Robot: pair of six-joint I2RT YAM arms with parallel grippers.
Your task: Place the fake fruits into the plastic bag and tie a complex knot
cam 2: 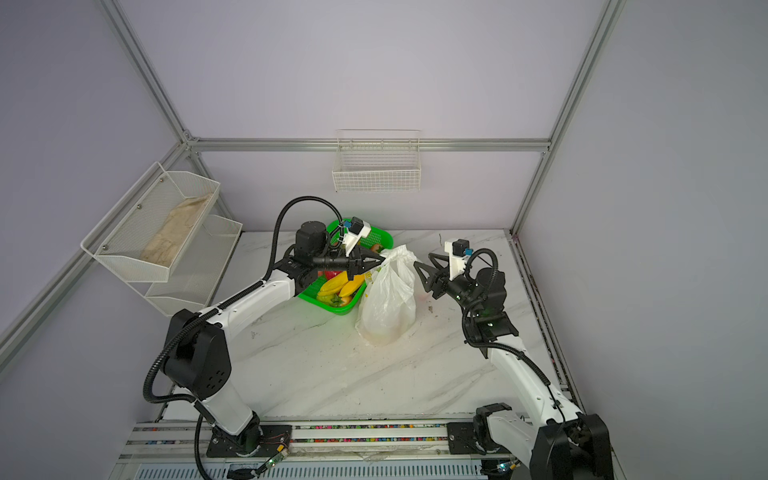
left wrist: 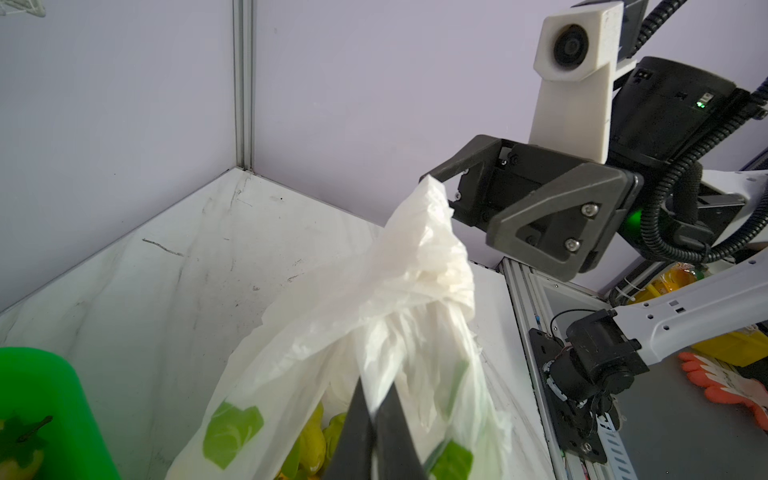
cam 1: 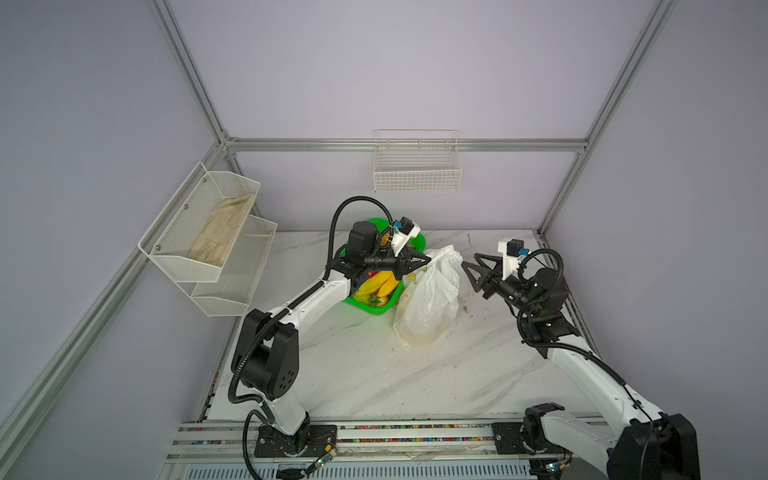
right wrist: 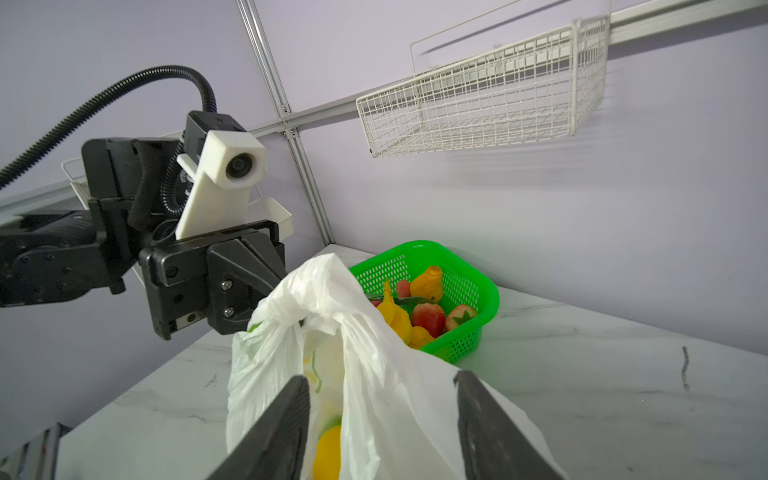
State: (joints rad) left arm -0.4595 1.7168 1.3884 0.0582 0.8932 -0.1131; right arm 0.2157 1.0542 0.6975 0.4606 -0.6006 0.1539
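Left tool (cam 1: 429,259), right tool (cam 1: 468,259), one bag (cam 1: 428,303), one green basket (cam 1: 375,311)

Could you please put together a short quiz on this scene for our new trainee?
1. True or false: the left pincer is shut on the plastic bag.
2. Where do the fake fruits outside the bag lie? A) wire basket B) green basket C) table
3. Fill in: the right pincer has its jaws ___.
Key: 1 true; 2 B; 3 open.
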